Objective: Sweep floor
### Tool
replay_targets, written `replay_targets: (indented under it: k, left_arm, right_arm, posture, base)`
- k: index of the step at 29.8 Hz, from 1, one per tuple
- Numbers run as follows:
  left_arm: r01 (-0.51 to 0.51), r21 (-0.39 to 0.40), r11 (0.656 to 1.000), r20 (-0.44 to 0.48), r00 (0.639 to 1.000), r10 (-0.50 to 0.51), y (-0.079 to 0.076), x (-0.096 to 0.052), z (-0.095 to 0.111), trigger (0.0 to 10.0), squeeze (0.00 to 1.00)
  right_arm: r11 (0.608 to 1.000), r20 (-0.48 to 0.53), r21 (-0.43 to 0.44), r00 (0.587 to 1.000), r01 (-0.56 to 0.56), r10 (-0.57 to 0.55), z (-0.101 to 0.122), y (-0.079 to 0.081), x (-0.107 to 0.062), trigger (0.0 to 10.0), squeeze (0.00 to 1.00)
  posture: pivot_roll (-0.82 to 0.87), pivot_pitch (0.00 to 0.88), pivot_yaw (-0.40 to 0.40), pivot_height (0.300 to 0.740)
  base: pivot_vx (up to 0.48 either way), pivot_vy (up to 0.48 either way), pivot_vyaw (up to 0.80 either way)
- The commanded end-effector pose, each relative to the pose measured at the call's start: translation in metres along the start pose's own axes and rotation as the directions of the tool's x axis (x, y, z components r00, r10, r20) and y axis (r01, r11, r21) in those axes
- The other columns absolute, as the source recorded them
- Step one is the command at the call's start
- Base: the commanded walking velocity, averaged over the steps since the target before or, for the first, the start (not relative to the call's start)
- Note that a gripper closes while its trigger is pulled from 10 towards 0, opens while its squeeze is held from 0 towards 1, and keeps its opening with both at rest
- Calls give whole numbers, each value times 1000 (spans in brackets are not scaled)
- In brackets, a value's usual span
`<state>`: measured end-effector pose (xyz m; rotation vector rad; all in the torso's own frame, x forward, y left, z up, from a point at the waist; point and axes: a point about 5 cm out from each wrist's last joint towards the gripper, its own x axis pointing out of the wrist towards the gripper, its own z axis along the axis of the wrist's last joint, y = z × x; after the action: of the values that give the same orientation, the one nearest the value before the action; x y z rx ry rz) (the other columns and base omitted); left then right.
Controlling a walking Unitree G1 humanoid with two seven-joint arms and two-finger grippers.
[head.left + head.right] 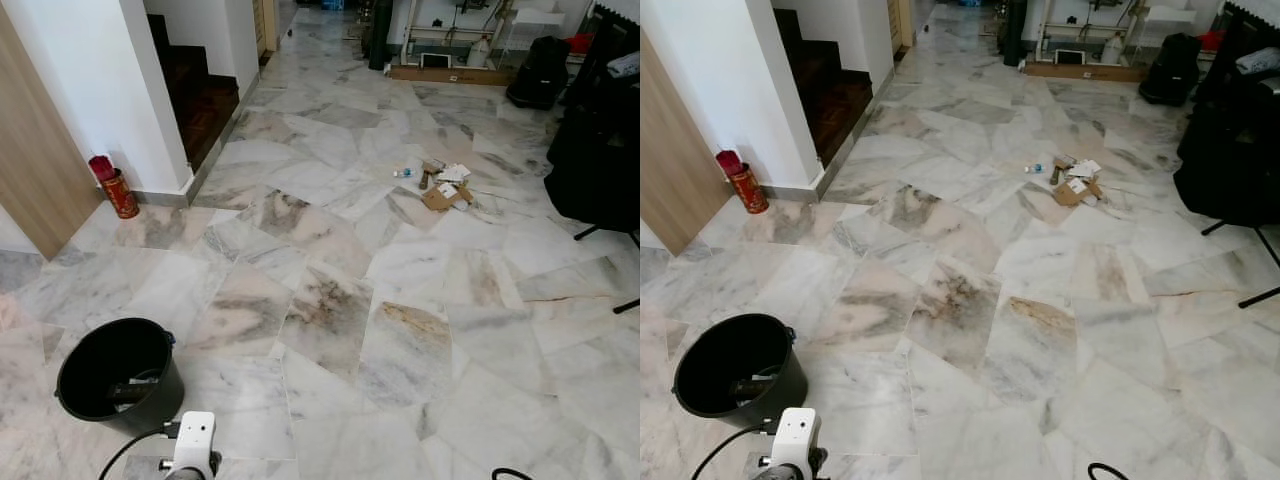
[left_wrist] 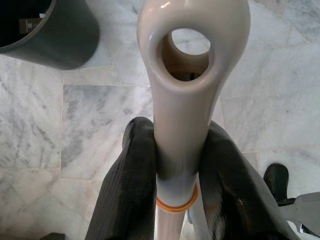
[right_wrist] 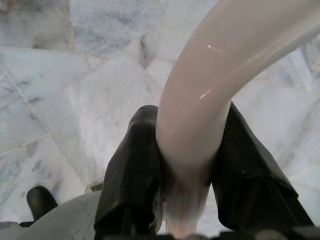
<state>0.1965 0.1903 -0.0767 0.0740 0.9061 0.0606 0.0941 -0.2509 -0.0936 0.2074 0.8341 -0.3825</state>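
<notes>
Wrist views: our left gripper (image 2: 177,165) clenched the broom handle (image 2: 187,75); our right gripper (image 3: 187,170) squeezed the dustpan handle (image 3: 225,75), ready for the trash (image 1: 445,185).

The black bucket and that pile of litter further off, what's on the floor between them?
Just bare marble floor between the bucket and the litter pile, as the left eye view shows.
</notes>
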Motion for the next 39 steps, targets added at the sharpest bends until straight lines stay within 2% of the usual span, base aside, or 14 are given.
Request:
replay_targets:
  k: [1,7,9,21,39]
  left_arm:
    - [3,-17,1000,2,1000,-3,1,-1,-2,10000,0]
    - [4,-20,1000,-3,1000,-4,2,-1,-3,10000,0]
    - [3,-22,1000,-6,1000,-3,2,-1,-4,10000,0]
    - [3,-14,1000,-11,1000,-3,3,-1,-3,10000,0]
    - [-1,-14,1000,-13,1000,1,4,-1,-3,10000,0]
  right_arm:
    - [1000,44,-1,999,5,-5,6,-2,0,10000,0]
    - [1000,37,-15,999,-4,5,6,-1,1,10000,0]
    - [1000,2,-17,1000,-4,4,3,-2,1,10000,0]
    - [999,-56,-48,998,12,-15,-2,-3,1,10000,0]
    - [999,-61,-47,998,10,-13,-1,-3,2,10000,0]
  posture:
    - [-28,0,-31,740]
    - [-28,0,-32,740]
    - [-28,0,-33,740]
    - [-31,0,-31,740]
    - [-32,0,-35,740]
  base:
    - [0,0,0]
    - [0,0,0]
    - [0,0,0]
    - [0,0,0]
    - [278,0,0]
